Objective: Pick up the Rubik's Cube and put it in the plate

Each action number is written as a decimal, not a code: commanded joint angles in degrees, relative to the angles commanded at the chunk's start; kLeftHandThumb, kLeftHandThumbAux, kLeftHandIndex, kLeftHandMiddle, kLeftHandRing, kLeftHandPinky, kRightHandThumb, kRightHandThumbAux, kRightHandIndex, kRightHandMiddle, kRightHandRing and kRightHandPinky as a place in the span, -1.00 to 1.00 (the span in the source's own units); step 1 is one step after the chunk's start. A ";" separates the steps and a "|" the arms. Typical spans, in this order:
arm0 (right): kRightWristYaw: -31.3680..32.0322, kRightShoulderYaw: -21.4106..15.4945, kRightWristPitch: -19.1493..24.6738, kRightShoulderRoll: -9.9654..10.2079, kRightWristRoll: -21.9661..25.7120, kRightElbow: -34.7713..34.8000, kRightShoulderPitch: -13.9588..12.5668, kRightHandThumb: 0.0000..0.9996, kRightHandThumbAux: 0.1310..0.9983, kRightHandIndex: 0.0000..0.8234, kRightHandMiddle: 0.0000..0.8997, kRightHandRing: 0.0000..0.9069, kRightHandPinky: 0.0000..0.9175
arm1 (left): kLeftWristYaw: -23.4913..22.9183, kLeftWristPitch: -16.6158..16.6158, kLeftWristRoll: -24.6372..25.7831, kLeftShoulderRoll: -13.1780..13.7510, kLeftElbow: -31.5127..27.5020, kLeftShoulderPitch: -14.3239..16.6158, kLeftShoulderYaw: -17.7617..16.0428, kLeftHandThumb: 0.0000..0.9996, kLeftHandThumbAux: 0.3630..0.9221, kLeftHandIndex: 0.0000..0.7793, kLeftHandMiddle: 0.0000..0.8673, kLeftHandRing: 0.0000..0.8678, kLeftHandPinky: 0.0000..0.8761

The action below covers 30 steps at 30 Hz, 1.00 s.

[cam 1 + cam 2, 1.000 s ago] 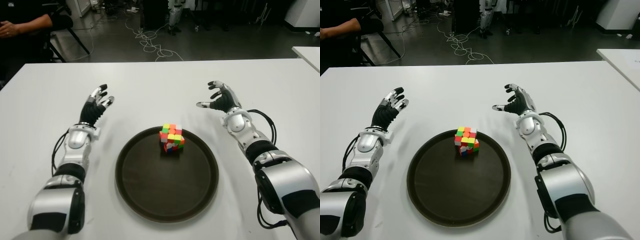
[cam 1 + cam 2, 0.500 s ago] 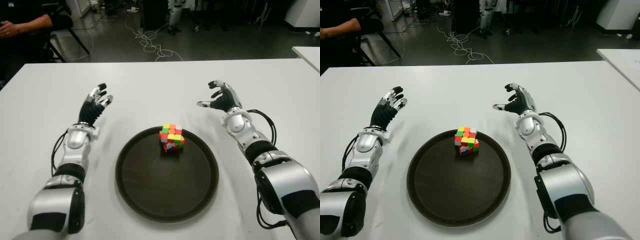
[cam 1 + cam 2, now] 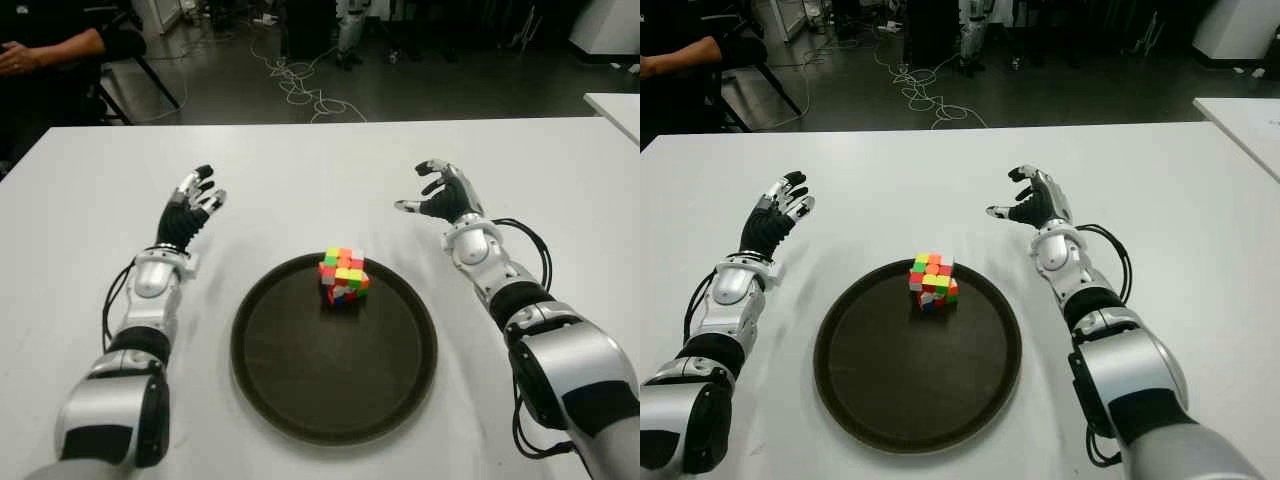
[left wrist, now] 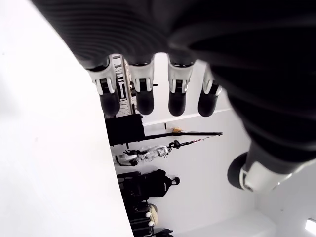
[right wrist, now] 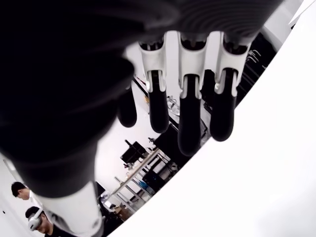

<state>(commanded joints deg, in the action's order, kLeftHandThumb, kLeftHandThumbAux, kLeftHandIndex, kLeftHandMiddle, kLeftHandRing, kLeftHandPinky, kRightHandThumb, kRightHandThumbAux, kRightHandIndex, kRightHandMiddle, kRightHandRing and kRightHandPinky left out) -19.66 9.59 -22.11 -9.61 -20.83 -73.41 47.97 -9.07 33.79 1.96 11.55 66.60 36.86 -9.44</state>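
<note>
The Rubik's Cube [image 3: 343,276], a scrambled block of glossy red, green, yellow, orange and white squares, sits inside the plate [image 3: 300,400], toward its far rim. The plate is a round, dark brown, shallow-rimmed disc on the smooth white surface [image 3: 300,180]. The left hand [image 3: 188,212] and right hand [image 3: 443,195] flank the plate, fingers spread, holding nothing.

We see a smooth matt white table [image 3: 300,170] carrying a dark plate [image 3: 300,400] with a faint sheen. On it, toward twelve o'clock, sits the Rubik's Cube [image 3: 343,275], of bright glossy plastic. Arm shells look like satin silver metal.
</note>
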 joint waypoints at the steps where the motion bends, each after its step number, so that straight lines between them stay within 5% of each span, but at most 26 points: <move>1: -0.04 -0.01 -0.08 -0.01 0.01 0.00 -0.02 -0.88 0.62 -0.15 -0.10 -0.02 0.05 | -0.01 0.00 0.03 -0.02 0.00 -0.01 -0.03 -1.00 -0.08 -0.84 -0.79 -0.90 -0.97; 9: 0.56 -4.04 -2.41 1.30 4.51 0.98 -1.35 -0.87 0.58 -0.29 -0.17 -0.08 -0.05 | -0.13 0.32 0.65 -0.39 -0.04 0.01 -0.78 -1.00 -0.08 -0.81 -0.76 -0.85 -0.91; 13: 7.53 -10.30 -2.73 2.80 12.60 2.43 -1.85 -0.90 0.53 -0.32 -0.17 -0.06 0.03 | -0.44 0.55 1.12 -0.55 -0.10 -0.09 -1.23 -1.00 -0.03 -0.79 -0.75 -0.85 -0.92; 20: 16.28 -18.17 1.72 4.51 23.10 5.51 -2.86 -0.99 0.48 -0.34 -0.16 -0.01 0.13 | -0.85 0.82 1.92 -0.68 -0.26 -0.17 -1.56 -1.00 0.11 -0.78 -0.74 -0.84 -0.91; 30: 15.51 -20.50 8.41 5.40 25.84 8.66 -3.53 -1.00 0.52 -0.23 -0.08 0.03 0.13 | -0.76 1.14 2.38 -0.96 -0.64 -0.53 -1.70 -1.00 0.14 -0.81 -0.74 -0.82 -0.88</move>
<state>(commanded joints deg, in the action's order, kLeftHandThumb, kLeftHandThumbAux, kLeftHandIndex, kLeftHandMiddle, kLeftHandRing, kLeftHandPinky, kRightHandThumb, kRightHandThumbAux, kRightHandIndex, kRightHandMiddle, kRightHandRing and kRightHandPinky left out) -4.15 -10.91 -13.70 -4.21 5.01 -64.75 44.44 -9.83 34.94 4.34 10.59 65.96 36.33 -11.14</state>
